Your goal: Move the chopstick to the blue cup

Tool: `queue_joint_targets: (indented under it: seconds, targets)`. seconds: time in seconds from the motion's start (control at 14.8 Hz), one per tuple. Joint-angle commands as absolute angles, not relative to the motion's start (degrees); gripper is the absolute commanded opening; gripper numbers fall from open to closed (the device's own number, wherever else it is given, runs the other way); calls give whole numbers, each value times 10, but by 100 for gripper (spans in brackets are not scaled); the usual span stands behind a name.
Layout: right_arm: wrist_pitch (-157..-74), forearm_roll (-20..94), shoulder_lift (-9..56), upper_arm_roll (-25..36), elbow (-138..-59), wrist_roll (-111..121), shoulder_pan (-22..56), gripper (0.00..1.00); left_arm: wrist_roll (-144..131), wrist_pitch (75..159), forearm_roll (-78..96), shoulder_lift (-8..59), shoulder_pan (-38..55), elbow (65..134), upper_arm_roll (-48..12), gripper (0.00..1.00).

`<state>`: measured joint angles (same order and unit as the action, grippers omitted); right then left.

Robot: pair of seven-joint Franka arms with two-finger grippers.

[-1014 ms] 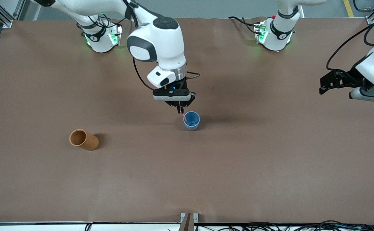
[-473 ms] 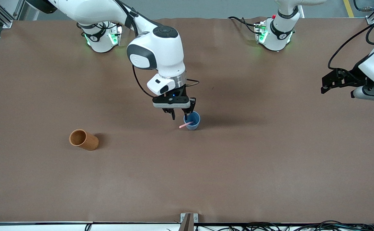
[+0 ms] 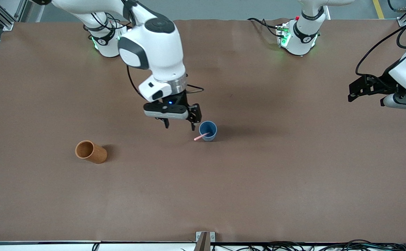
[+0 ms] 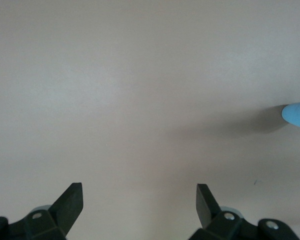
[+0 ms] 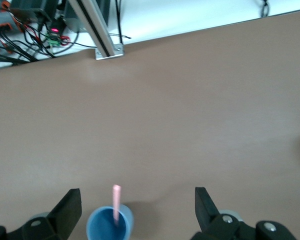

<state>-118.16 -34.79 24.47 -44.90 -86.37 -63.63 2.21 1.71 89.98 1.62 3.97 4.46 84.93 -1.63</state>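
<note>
The blue cup (image 3: 208, 131) stands upright near the middle of the table. A pale-pink chopstick (image 3: 201, 136) leans in it, one end inside and the other sticking out over the rim toward the front camera. Both show in the right wrist view, the cup (image 5: 110, 224) and the chopstick (image 5: 116, 201). My right gripper (image 3: 180, 126) is open and empty, well above the table beside the cup, toward the right arm's end. My left gripper (image 3: 352, 91) is open and empty, held high at the left arm's end of the table. The cup's edge shows in the left wrist view (image 4: 297, 114).
An orange-brown cylindrical cup (image 3: 91, 152) stands upright toward the right arm's end of the table, nearer the front camera than the blue cup. A metal bracket (image 3: 205, 236) sits at the table's near edge.
My right gripper opened and let go of the chopstick, which tipped to lean in the blue cup. The gripper then moved away toward the right arm's end. The left arm barely moved.
</note>
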Motion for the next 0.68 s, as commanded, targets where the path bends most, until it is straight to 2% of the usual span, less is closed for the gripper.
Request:
queue_joint_targets:
  seconds: [0.0, 0.27, 0.41, 0.61]
  targets:
    - [-1141, -235, 152, -394, -882, -520, -3, 100, 7, 896, 25, 27, 40, 858, -19, 100]
    - [-1072, -49, 51, -219, -884, -292, 2, 100, 7, 896, 25, 28, 40, 858, -19, 100]
    - [-1015, -19, 21, -145, -887, -186, 0, 100, 9, 896, 25, 28, 40, 858, -19, 100]
    - [-960, -18, -1, -81, -888, -112, -8, 100, 11, 896, 25, 28, 40, 858, -19, 100]
